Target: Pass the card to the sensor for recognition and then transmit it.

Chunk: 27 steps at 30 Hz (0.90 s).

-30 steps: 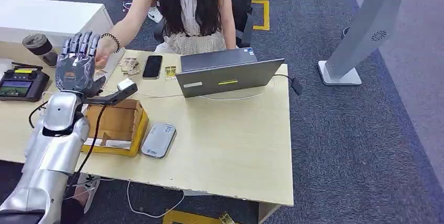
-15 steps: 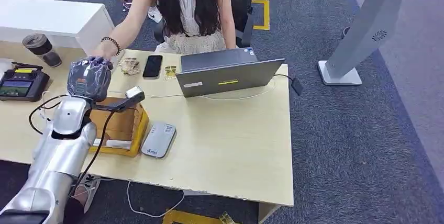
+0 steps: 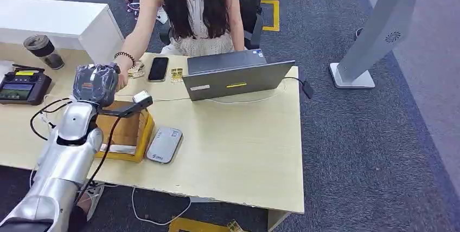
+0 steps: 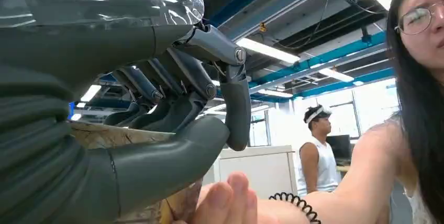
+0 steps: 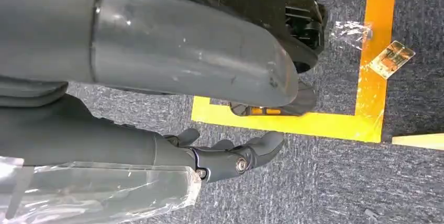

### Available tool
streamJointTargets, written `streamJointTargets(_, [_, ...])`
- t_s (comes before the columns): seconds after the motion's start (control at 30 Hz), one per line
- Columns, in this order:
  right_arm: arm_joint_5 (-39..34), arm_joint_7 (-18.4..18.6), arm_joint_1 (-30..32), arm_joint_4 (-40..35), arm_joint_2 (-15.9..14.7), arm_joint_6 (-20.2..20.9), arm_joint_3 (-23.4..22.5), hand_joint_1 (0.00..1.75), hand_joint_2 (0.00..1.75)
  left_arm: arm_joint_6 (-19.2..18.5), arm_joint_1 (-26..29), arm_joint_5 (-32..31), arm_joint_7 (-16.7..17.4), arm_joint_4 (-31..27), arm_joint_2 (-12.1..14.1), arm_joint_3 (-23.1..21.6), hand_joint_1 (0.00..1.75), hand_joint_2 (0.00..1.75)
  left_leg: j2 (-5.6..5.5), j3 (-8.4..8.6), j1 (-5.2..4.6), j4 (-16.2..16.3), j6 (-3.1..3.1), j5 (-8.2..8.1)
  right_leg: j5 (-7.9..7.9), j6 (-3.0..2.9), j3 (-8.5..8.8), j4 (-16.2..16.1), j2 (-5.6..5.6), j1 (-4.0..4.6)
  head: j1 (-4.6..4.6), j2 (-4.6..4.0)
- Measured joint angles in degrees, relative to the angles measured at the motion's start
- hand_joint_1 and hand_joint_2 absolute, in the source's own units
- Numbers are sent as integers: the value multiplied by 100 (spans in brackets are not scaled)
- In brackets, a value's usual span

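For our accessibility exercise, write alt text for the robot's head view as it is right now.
A silver robot arm's left hand reaches over a pale desk to meet a seated person's hand. Nearby sit an open laptop, a black phone, a cardboard box and a grey card reader.

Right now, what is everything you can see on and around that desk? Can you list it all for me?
Desk: one, pale wood, centre.
Laptop: one, grey, open, far side of desk.
Phone: one, black, left of the laptop.
Cardboard box: one, brown, yellow-edged, under the left arm.
Flat device: one, silver-grey, right of the box.
Handheld controller: one, black, desk's left end.
Cup: one, dark, lidded, behind the controller.
Stand: one, white, on the carpet at right.
Person: one, seated behind the desk, hand by the robot's.
Left hand: grey, fingers curled, over the desk.
Right hand: dark, hanging above the floor.
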Motion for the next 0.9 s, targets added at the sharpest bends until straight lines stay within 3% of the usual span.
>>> streamJointTargets(0.27, [-22,11,1,0,4,0,2,0,0,-63,252,48,4,-425,-240,-173,175,175,0,-2,-2,0,0,0,0,1,-1,-1,1,-2,0,0])
streamJointTargets(0.53, [-37,164,-71,-7,238,0,2,0,0,-186,517,-135,44,-1025,-487,-577,175,175,-1,-9,-1,0,0,0,0,1,-7,-1,-2,-1,0,0])
streamJointTargets(0.57, [-39,162,-71,-7,240,0,2,0,0,-205,530,-135,50,-1066,-500,-592,0,175,-2,-10,-1,0,0,1,0,1,-7,-1,-2,-1,0,0])
streamJointTargets(0.9, [-46,162,-71,-7,240,0,2,0,0,-251,621,-13,105,-1340,-514,-636,0,175,-2,-11,-1,0,1,4,3,1,-7,0,-2,-1,0,0])
